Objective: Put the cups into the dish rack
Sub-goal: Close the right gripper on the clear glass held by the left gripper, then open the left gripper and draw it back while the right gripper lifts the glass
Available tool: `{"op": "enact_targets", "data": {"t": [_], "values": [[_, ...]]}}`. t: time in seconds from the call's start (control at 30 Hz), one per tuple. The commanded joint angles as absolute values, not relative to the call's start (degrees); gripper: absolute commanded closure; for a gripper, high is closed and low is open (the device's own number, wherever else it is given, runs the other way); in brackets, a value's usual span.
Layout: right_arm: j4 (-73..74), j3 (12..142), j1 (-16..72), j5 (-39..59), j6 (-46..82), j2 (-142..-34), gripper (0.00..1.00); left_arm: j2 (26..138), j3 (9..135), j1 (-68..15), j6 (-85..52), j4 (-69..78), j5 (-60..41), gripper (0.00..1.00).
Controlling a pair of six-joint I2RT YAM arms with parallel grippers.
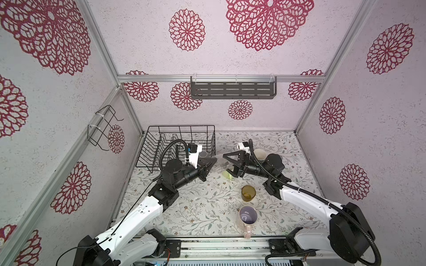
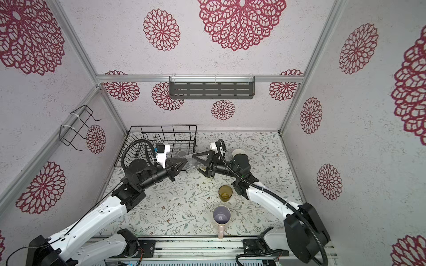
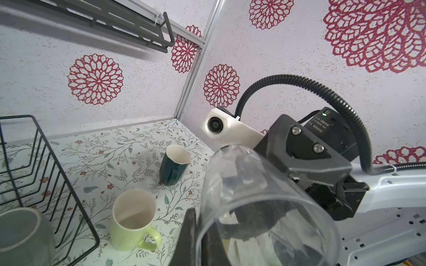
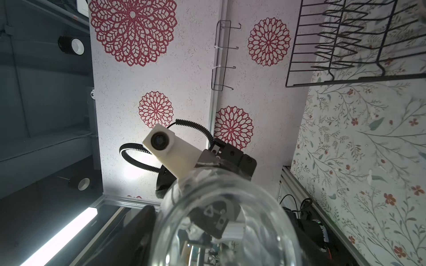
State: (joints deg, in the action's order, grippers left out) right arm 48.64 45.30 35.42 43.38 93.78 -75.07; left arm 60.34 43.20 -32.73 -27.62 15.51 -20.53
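Observation:
A clear glass point(image 1: 219, 163) point(image 3: 265, 207) hangs on its side above the table between both arms. My left gripper point(image 1: 213, 162) is shut on its rim. My right gripper point(image 1: 227, 165) stands open, its fingers point(image 4: 138, 230) on either side of the glass base; I cannot tell whether they touch it. A grey mug point(image 1: 204, 155) point(image 3: 23, 235) stands in the dish rack point(image 1: 182, 126). On the table are a yellow-green mug point(image 3: 131, 221), a teal mug point(image 3: 173, 170) point(image 1: 260, 154), an amber tumbler point(image 1: 248, 193) and a pink mug point(image 1: 247, 217).
A dark slotted shelf point(image 1: 232, 91) hangs on the back wall and a small bent wire holder point(image 1: 103, 129) on the left wall. The rack fills the back left corner. A metal rail point(image 1: 219, 244) runs along the front edge.

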Motion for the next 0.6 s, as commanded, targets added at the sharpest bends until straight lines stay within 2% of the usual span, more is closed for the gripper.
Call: {"op": "enact_targets", "data": {"t": [0.0, 0.17, 0.23, 0.37, 0.4, 0.5, 0.57], "values": [[54.4, 47.1, 35.7, 43.6, 95.0, -75.2, 0.26, 61.4, 43.1, -31.9, -30.1, 21.6, -22.8, 1.00], [56.0, 47.8, 35.7, 43.2, 94.8, -76.4, 0.28, 62.5, 43.2, -30.9, -31.7, 22.0, -23.6, 1.00], [55.9, 48.0, 35.7, 42.3, 94.2, -77.0, 0.32, 62.6, 42.9, -30.2, -32.5, 21.8, -23.4, 0.97], [54.9, 49.0, 35.6, 40.5, 92.3, -78.3, 0.35, 62.6, 42.3, -28.4, -34.0, 20.9, -22.0, 0.83], [54.1, 49.7, 35.6, 40.2, 91.2, -78.9, 0.35, 62.6, 42.0, -27.9, -34.6, 20.8, -21.7, 0.75], [50.0, 52.4, 35.5, 39.7, 86.4, -80.8, 0.35, 62.7, 41.2, -26.1, -36.2, 20.7, -22.1, 0.68], [47.0, 54.4, 35.4, 39.3, 83.0, -82.4, 0.35, 62.6, 40.9, -24.9, -37.0, 19.6, -22.1, 0.59]]}}
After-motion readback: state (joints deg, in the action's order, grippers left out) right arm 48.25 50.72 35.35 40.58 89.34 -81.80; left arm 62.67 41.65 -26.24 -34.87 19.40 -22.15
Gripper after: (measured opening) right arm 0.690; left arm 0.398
